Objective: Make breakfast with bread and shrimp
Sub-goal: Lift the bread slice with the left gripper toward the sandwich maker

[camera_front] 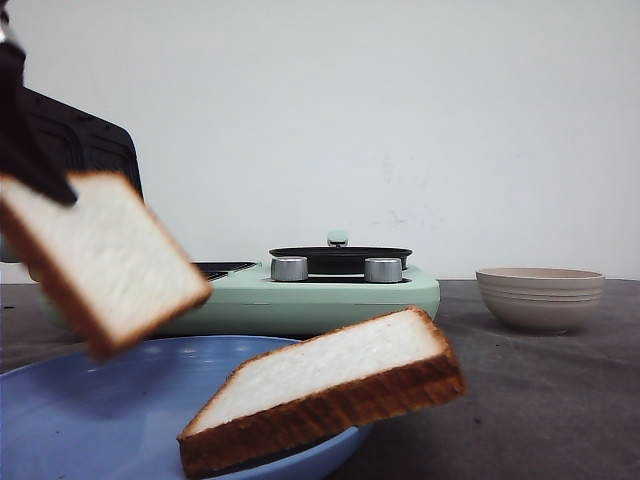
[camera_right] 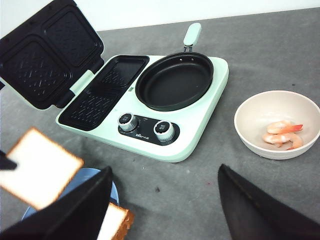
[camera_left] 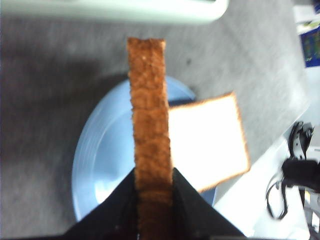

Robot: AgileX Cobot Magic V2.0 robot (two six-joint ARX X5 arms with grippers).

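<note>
I've got the left gripper (camera_left: 152, 192) clamped on one slice of bread (camera_front: 100, 260), its black fingers (camera_left: 117, 207) pressing both faces. On the front camera that slice hangs tilted in the air at about nine o'clock, above the blue plate (camera_front: 90, 420) and clear of it. The second slice (camera_front: 330, 390) rests at an angle on the plate's rim, around five o'clock, its far corner sticking out past the edge over the grey table (camera_front: 540, 400).

From my right wrist camera, the right gripper (camera_right: 165, 200) hovers with its fingers spread wide and nothing between them. Below it sits the mint-green breakfast maker (camera_right: 150, 105): its sandwich-press lid (camera_right: 45, 55) stands thrown open at ten o'clock, the black pan (camera_right: 174, 81) sits on the other half, and two silver knobs (camera_right: 145, 126) face me. Over at three o'clock stands the beige bowl (camera_right: 250, 117), well apart from the plate, with the shrimp (camera_right: 282, 135) lying inside, a small orange-pink cluster near its middle.
</note>
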